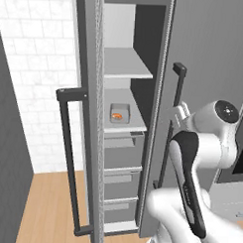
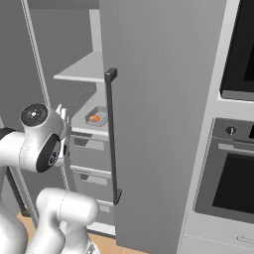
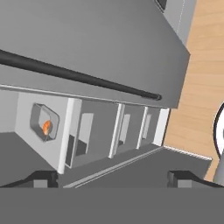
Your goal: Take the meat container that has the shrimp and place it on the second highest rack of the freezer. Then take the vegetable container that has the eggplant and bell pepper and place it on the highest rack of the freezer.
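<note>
Even, flat, shadowless rendered light

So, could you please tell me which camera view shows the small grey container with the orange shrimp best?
The left base view: the small grey container faces the camera on the lower plain shelf, shrimp visible. The right base view shows it smaller beside the door handle; the hand view shows it rolled sideways.

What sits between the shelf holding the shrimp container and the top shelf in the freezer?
Nothing: in the left base view the stretch between the top shelf and the shrimp container on the lower shelf is bare, showing just the freezer's pale back wall.
</note>
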Available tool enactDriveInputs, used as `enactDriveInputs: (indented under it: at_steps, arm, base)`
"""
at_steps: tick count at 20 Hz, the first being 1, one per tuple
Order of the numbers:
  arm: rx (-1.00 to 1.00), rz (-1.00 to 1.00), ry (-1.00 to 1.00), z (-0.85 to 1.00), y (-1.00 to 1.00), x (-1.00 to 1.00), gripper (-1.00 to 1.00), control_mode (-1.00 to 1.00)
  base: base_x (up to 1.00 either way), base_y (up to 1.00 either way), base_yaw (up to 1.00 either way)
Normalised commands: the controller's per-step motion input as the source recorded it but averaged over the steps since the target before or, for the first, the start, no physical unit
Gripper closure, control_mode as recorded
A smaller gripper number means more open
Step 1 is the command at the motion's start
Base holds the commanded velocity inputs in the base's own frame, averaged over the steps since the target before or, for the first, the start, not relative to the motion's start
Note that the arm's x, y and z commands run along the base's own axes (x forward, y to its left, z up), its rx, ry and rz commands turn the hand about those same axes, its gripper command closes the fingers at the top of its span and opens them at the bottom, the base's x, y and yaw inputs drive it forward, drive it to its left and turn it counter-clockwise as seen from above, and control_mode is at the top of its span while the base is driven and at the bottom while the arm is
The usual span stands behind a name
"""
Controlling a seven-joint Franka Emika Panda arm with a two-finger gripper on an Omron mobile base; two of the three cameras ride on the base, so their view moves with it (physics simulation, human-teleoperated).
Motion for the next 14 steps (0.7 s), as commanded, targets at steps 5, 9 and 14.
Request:
enactDriveInputs:
  at_steps: [5,9,14]
  arm:
    - [0.00,-0.01,0.02,0.11,-0.15,-0.11,-1.00,1.00]
    - [0.00,0.00,0.00,0.00,0.00,0.00,-1.00,1.00]
    - [0.00,0.00,0.00,0.00,0.00,0.00,-1.00,1.00]
  base:
    - [-0.33,-0.80,-0.15]
    - [-0.19,-1.00,-0.28]
    - [0.00,-1.00,-0.23]
